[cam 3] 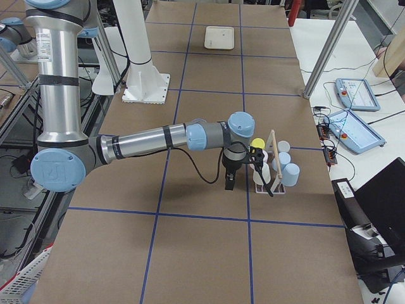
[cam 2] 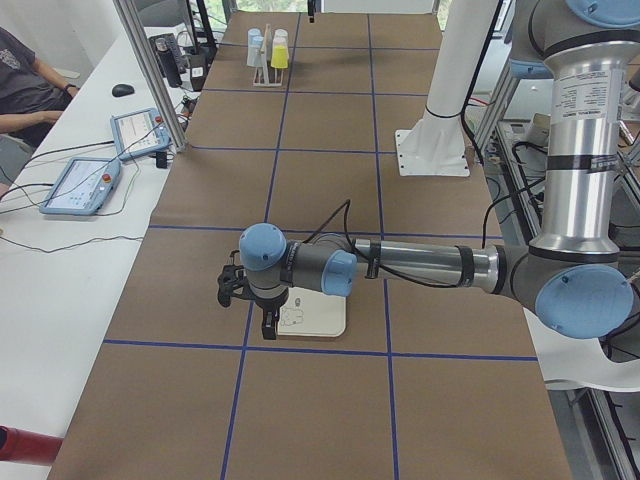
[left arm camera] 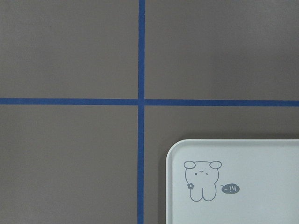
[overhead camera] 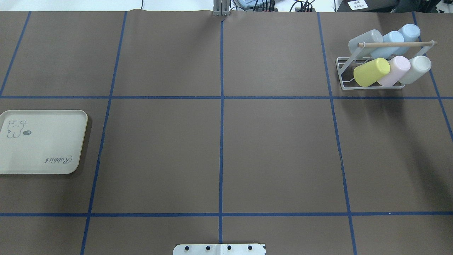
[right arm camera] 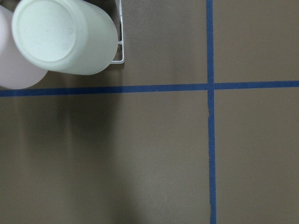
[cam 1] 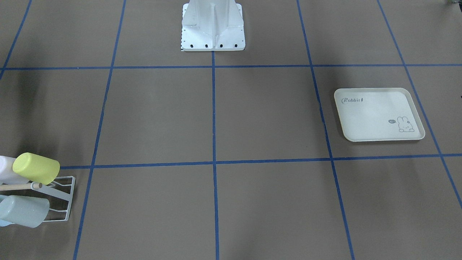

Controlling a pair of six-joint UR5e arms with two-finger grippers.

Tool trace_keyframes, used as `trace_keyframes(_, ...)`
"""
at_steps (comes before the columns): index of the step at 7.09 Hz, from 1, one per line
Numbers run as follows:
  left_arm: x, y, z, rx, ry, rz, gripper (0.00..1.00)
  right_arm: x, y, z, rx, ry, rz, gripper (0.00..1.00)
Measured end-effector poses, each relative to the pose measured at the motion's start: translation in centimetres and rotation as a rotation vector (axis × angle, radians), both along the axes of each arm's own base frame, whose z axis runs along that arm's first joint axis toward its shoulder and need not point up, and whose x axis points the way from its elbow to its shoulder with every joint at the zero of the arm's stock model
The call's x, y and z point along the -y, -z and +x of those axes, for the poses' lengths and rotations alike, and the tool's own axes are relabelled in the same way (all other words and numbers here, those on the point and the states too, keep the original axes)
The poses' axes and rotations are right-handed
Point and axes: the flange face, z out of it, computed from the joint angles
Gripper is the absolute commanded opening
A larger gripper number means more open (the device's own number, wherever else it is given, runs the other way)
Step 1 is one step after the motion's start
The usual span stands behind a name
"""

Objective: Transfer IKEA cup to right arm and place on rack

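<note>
Six cups (overhead camera: pixel 385 56) lean on the prongs of the rack (overhead camera: pixel 340 72), so I judge the task's cup is already there. The right gripper (cam 3: pixel 228 183) hangs beside the rack and the left gripper (cam 2: pixel 268 328) above the tray (overhead camera: pixel 42 166). Their jaws are apart.

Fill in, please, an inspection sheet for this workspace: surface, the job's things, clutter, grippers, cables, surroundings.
Surface: table covered with brown paper and a blue tape grid.
Job's things: rack holds six cups in two rows; right arm reaches out beside it.
Clutter: cream rabbit tray, nothing on it.
Grippers: left gripper near the tray, right gripper by the rack; both open.
Cables: black cable arches over the left arm; looping cable hangs under the right arm.
Surroundings: seated person and pendants at the side table.
</note>
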Motion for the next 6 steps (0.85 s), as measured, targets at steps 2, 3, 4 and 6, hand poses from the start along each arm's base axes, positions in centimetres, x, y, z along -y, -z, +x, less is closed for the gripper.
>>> trace_keyframes(2, 0.4, 0.2, 0.0, 0.0, 0.0, 0.004, 1.0, -0.3, 0.0, 0.4, 0.004, -0.008, -0.005, 0.99)
trace_keyframes(3, 0.6, 0.6, 0.1, -0.001, 0.0, 0.01, 1.0, -0.3, 0.1, 0.4, 0.002, -0.01, -0.003, 0.99)
trace_keyframes(4, 0.9, 0.9, 0.1, 0.0, 0.0, 0.015, 1.0, -0.3, 0.2, 0.5, 0.0, -0.011, -0.002, 0.99)
trace_keyframes(6, 3.0, 0.9, 0.3, 0.004, -0.002, 0.006, 1.0, -0.1, 0.3, 0.4, 0.002, -0.011, 0.0, 0.99)
